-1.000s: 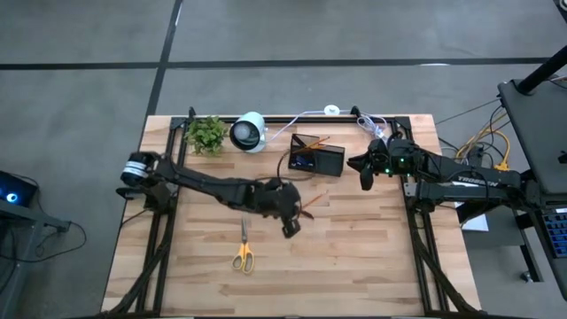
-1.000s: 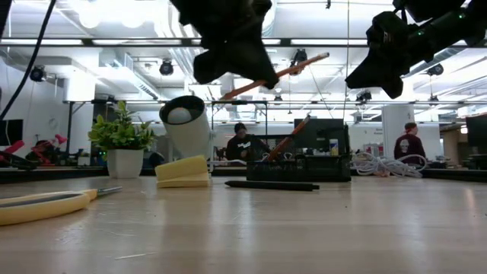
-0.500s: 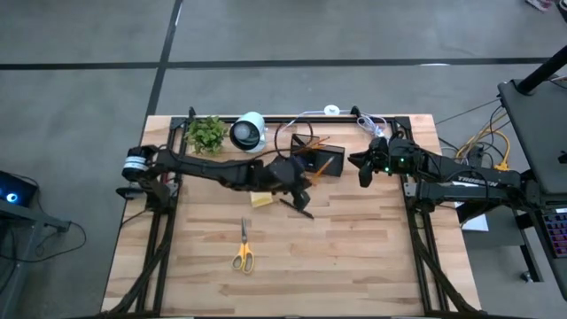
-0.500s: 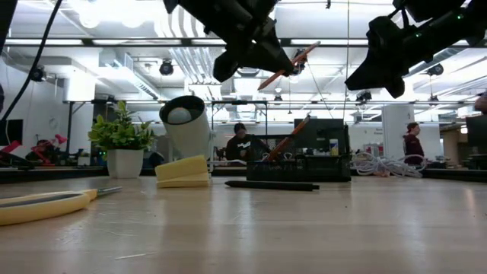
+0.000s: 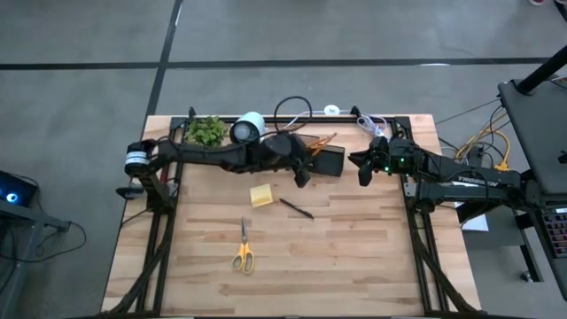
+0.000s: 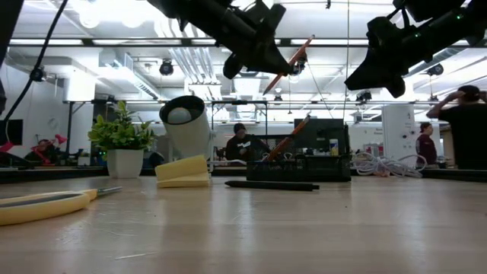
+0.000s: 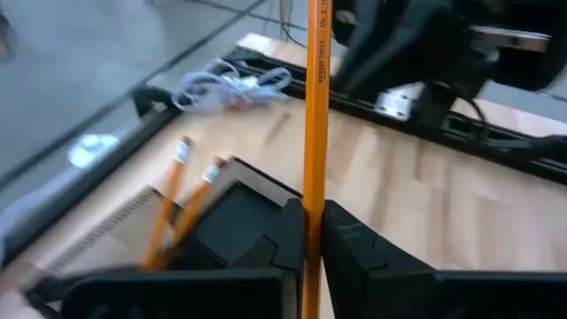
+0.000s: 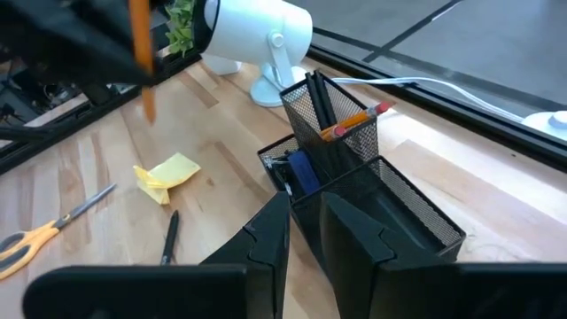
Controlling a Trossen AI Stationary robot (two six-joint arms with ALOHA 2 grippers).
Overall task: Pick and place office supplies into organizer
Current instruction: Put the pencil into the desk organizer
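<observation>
We are looking at the wooden counter (image 5: 372,248), with the black organizer (image 5: 319,157) as our landmark near its far edge. The left arm is reaching across, and its left end effector (image 5: 301,170) is hanging in the air just over the organizer's left end, clamped tight on an orange pencil (image 7: 315,115) that is sticking up between the fingers. In the low view that pencil (image 6: 287,65) is tilting high above the organizer (image 6: 304,166). The right end effector (image 5: 364,174) is hovering just to the organizer's right, nearly closed with only a narrow gap between its fingers, gripping nothing.

Beside the organizer's left we are seeing the white lamp-like device (image 5: 248,129), and further left the green plant (image 5: 205,131). Two pencils (image 8: 354,121) are already standing in the organizer's tall mesh section. In front of the organizer, the yellow sticky-note pad (image 5: 260,196) and a black pen (image 5: 296,208) are lying near each other; the yellow-handled scissors (image 5: 244,248) are lying well apart, further forward.
</observation>
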